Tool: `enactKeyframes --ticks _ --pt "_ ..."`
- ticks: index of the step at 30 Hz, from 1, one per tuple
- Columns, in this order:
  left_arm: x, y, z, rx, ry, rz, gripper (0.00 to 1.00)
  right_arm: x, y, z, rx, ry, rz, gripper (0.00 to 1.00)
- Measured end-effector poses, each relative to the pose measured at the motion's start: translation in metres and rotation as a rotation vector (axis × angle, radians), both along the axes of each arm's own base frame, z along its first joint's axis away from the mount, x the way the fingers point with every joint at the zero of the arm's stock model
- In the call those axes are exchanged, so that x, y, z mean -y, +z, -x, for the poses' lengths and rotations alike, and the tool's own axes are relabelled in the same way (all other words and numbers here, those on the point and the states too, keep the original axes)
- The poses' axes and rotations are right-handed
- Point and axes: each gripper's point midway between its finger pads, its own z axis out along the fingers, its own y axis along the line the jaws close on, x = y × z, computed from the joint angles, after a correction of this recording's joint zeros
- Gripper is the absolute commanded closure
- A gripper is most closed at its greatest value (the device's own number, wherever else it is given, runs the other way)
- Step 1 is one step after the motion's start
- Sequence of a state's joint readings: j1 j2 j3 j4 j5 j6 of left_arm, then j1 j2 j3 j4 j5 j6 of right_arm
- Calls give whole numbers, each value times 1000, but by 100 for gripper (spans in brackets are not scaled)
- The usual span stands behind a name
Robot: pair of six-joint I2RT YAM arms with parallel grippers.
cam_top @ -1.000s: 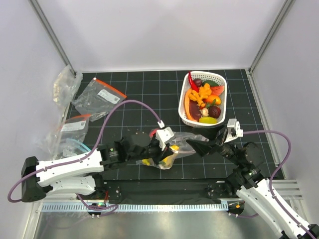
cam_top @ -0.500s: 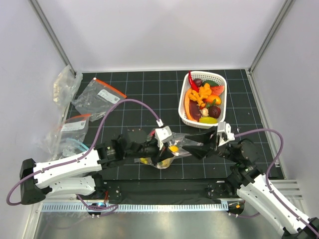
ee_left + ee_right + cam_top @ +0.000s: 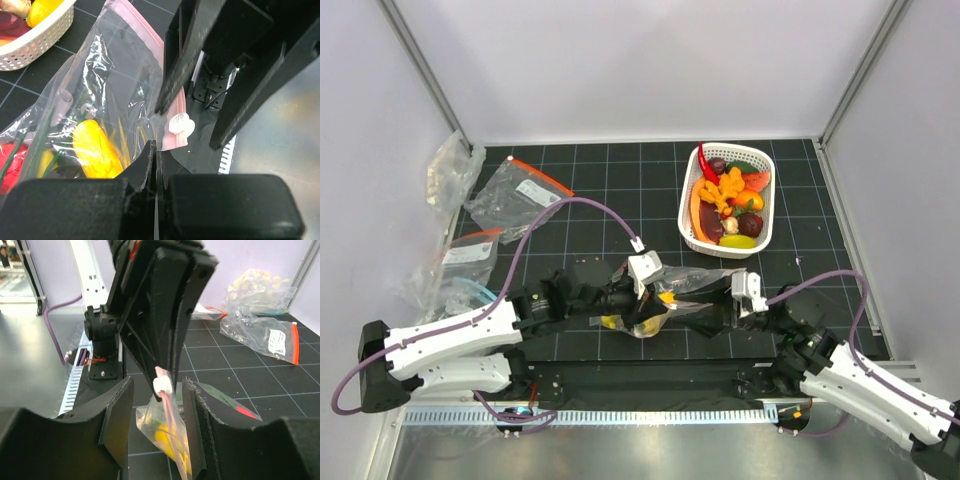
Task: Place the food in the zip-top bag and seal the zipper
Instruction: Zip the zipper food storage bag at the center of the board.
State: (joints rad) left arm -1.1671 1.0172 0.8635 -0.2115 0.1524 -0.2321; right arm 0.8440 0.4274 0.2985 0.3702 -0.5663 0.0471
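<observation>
- Nearest, the desk's [image 3: 620, 440] metal front lip and the two arm bases leave little room behind the work. Any pull should run sideways or outward, not back.
- The left pincer [image 3: 155, 150] is clenched on the mouth edge of the zip-top bag [image 3: 110, 90]. It holds that end up off the desk, just ahead of the bases and near the middle.
- The right pincer [image 3: 157, 390] is released, with one finger on each side of the white slider [image 3: 163, 386] riding the zipper [image 3: 145, 25]. A gap shows on both sides.
- To do this step well, I judge it should close squarely on the slider rather than on loose film. It should then draw straight along the pink strip away from the left pincer, which anchors the end and holds the strip taut.
- A yellow piece [image 3: 95, 150] and something red sit low in the bag, below the strip, so nothing looks likely to jam the seal.
- Just beyond the bag's far end stands the white basket [image 3: 692, 235], heaped with food [image 3: 730, 195]. A long sweep that way risks clipping its rim.
- Bare grid lies left of the basket, which gives the freest swing.
- Farthest off, spare bags [image 3: 515, 195] lie at the far left, well apart, and the walls and frame posts close in the sides.
</observation>
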Motion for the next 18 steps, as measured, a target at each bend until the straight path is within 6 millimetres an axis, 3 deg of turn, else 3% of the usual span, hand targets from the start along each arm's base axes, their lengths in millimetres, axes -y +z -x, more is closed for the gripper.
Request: enactKeyframes --ticks 3,7,9,12,13,14,18 --pt "0 0 0 0 1 0 100 -6 -8 4 24 9 34 53" --pt "-1 -2 -1 -4 3 -6 100 -11 -20 4 45 0 82 69" --pt "-2 -3 0 -6 2 -10 100 -12 -21 4 55 -10 89 70" --pt "-2 -3 0 -6 2 -10 100 -11 -20 1 71 -28 88 81" --pt "-2 -3 0 -6 2 -11 100 -11 -20 0 76 -34 87 91" --pt "-2 -3 0 -6 2 -11 100 -10 -19 -1 82 -43 86 96" --pt "-2 -3 0 -6 3 -11 100 -8 -18 -4 80 -68 84 99"
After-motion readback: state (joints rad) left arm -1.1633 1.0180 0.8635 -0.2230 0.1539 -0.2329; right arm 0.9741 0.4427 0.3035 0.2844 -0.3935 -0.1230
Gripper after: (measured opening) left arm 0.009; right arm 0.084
